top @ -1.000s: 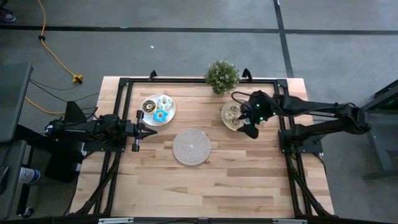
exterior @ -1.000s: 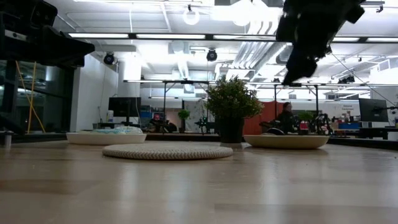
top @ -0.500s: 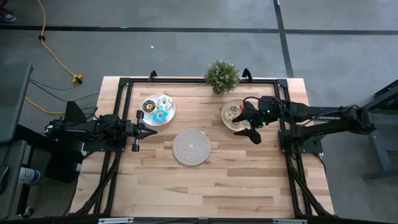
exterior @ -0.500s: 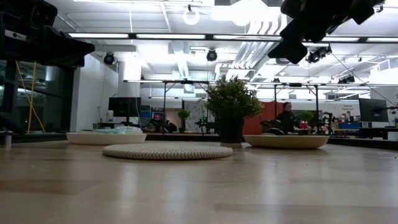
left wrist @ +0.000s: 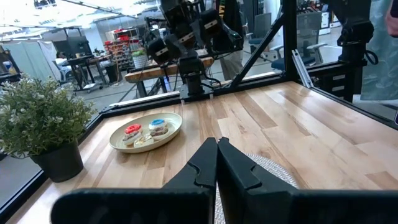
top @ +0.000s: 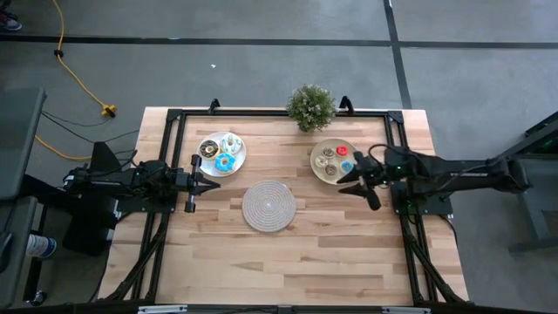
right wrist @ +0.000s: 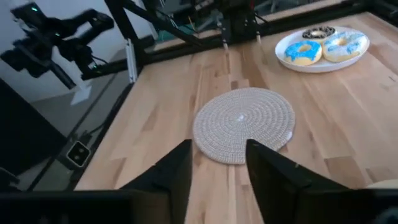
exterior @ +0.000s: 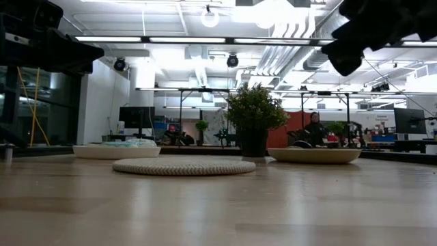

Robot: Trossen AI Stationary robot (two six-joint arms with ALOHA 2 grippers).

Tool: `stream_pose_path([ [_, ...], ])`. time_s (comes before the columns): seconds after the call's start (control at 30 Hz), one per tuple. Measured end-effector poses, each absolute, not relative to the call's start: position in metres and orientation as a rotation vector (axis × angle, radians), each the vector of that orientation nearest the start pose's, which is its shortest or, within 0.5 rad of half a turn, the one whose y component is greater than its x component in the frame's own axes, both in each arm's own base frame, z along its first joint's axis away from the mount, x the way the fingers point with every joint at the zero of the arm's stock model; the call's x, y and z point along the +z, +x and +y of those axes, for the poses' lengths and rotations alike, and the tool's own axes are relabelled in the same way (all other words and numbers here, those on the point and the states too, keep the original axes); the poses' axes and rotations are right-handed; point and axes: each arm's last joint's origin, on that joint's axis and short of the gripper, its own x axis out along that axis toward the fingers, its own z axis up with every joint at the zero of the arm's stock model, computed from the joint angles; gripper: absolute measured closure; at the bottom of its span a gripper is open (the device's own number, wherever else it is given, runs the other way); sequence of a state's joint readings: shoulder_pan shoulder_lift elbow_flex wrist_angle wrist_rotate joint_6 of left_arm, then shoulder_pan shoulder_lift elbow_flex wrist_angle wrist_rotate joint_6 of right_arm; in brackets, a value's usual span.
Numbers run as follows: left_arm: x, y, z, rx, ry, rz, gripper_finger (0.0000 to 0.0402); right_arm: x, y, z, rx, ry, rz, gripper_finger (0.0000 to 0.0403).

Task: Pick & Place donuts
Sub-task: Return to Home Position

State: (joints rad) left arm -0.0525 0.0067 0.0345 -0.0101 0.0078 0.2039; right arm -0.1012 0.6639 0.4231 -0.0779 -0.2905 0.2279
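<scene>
Simply flat, donuts (top: 224,161), holes facing upward

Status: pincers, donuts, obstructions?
Left pincer shut, empty, parked left. Right pincer open, empty, beside tan plate. Donuts on tan plate and white plate. Mat, plant apart from both arms.

We are seeing a pale, plank-striped wooden worktop (top: 296,253). A cream mat (top: 268,206) is showing a woven spiral. A white plate (right wrist: 292,64) is carrying a blue donut (right wrist: 303,52). A tan plate (left wrist: 175,129) is carrying a red donut (left wrist: 131,129) and a brown donut (left wrist: 160,130) beside a green plant (top: 311,106).
</scene>
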Motion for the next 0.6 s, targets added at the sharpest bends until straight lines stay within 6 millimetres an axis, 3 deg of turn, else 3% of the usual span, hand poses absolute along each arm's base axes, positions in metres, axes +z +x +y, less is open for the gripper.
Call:
stream_pose_path([
  [0.47,0.174,0.096,-0.005,-0.058,0.204,-0.024,0.0401,0.229,0.112,0.0,0.205,0.25,0.11,0.0388],
  [0.6,0.174,0.096,-0.005,-0.058,0.203,-0.024,0.0401,0.23,0.102,0.002,0.225,0.236,0.03,0.0398],
])
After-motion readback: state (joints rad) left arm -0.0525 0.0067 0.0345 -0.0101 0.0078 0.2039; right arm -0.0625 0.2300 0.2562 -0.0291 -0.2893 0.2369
